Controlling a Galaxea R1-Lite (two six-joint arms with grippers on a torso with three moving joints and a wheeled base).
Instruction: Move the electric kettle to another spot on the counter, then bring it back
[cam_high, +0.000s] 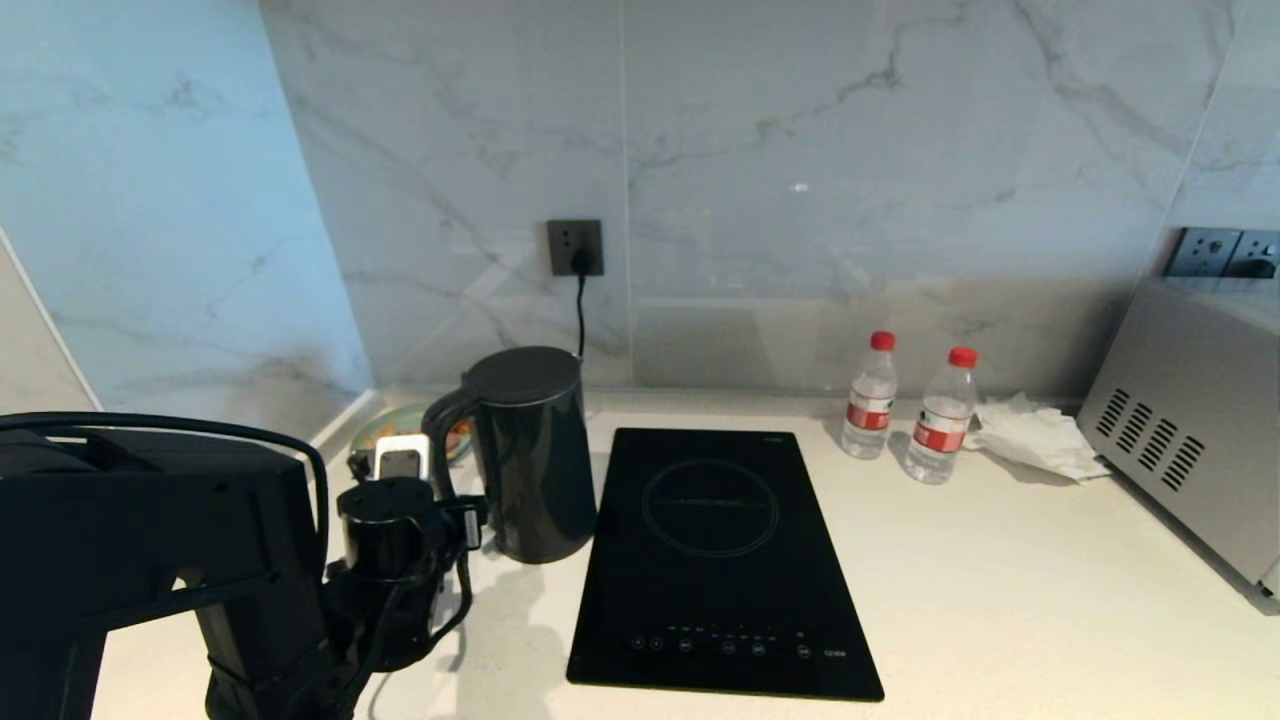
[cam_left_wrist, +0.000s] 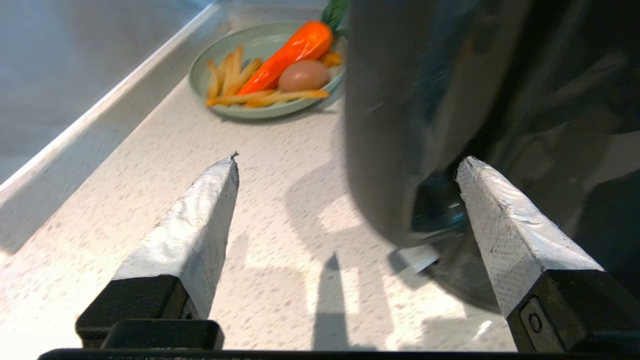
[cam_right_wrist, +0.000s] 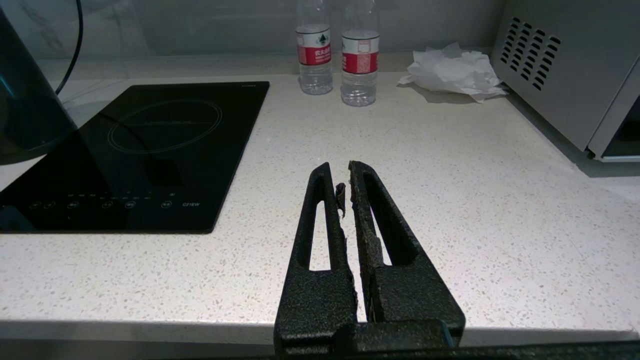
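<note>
Kettle (cam_high: 530, 455) upright on counter (cam_high: 1000, 600), just left of black hob (cam_high: 715, 560), lid on, loop handle facing left toward robot's left arm. Cord running from behind kettle up to wall socket (cam_high: 575, 247). Bottom of kettle not clear enough in head view to tell whether a base sits under it.

Left gripper (cam_left_wrist: 347, 167) low over counter beside kettle handle, jaws spread wide, nothing clamped. In left wrist view, one taped finger (cam_left_wrist: 195, 225) over bare speckled stone, the other close against dark kettle body (cam_left_wrist: 450, 100); handle between the fingers, contact not certain. Shadows of both fingers falling on counter below.

Green plate (cam_left_wrist: 225, 47) behind kettle near wall corner, holding carrot (cam_left_wrist: 287, 55), egg (cam_left_wrist: 304, 75) and fries (cam_left_wrist: 235, 75); mostly hidden by kettle and arm in head view.

Right gripper (cam_right_wrist: 346, 187) parked over front edge of counter, right of hob, jaws nearly together with only a thin slit between, nothing held.

Two water bottles (cam_high: 870, 395) with red caps standing side by side behind right corner of hob. Crumpled white paper (cam_high: 1035, 435) just right of them. Grey microwave (cam_high: 1190, 430) at far right against wall.
</note>
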